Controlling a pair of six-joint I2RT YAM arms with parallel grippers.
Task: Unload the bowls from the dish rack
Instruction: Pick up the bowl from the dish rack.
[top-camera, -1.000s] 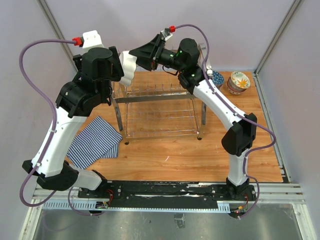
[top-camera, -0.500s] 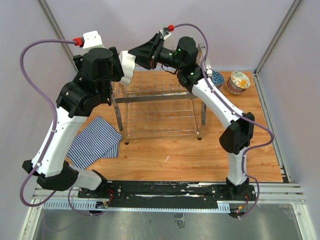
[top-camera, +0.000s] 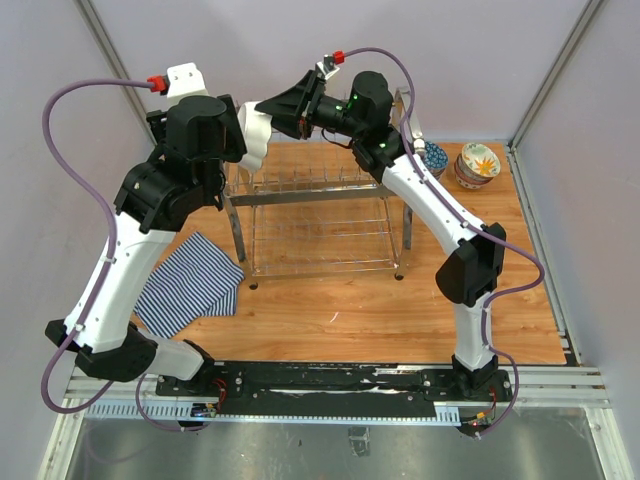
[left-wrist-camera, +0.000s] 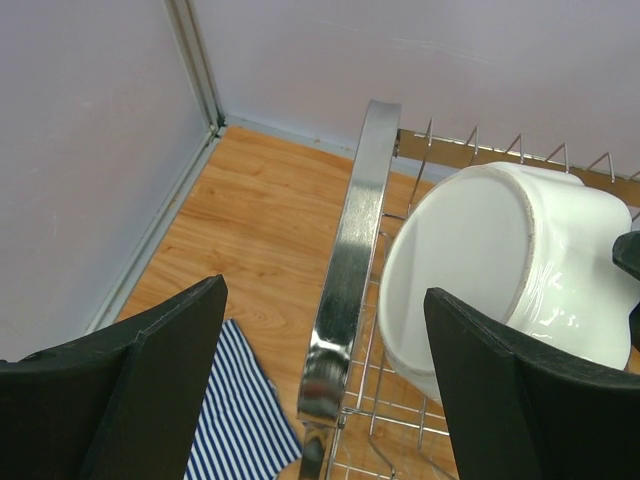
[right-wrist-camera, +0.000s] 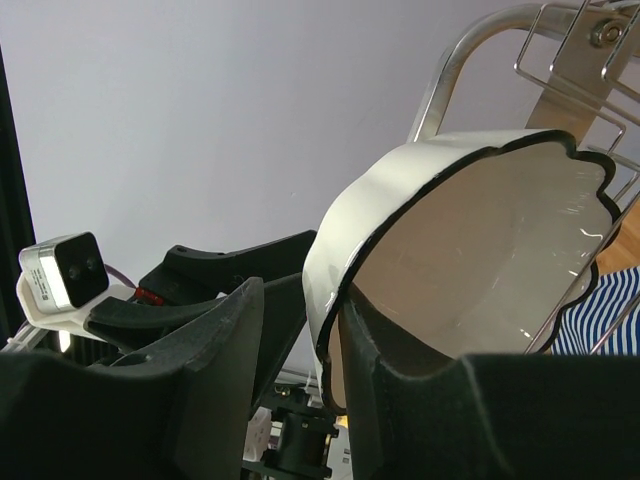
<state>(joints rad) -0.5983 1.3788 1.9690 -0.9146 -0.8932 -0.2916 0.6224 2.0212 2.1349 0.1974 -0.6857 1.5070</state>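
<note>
A large white bowl (top-camera: 257, 136) with a scalloped rim (right-wrist-camera: 480, 250) stands on edge at the left end of the upper tier of the chrome dish rack (top-camera: 315, 225). My right gripper (right-wrist-camera: 300, 295) straddles its rim. One finger lies inside against the rim, and the other stands a small gap off the outer wall. My left gripper (left-wrist-camera: 322, 290) is open above the rack's left end handle (left-wrist-camera: 355, 230), touching nothing, with the white bowl (left-wrist-camera: 480, 260) beside its right finger. Smaller bowls, one floral (top-camera: 480, 160) and one blue (top-camera: 436, 156), sit on the table at the back right.
A blue-white striped cloth (top-camera: 190, 280) lies on the wooden table left of the rack. The enclosure walls and frame posts stand close behind the rack. The two arms meet above the rack's left end.
My right gripper has shifted slightly left along the bowl's rim and its jaws have narrowed. The left arm and its jaws have stayed put.
</note>
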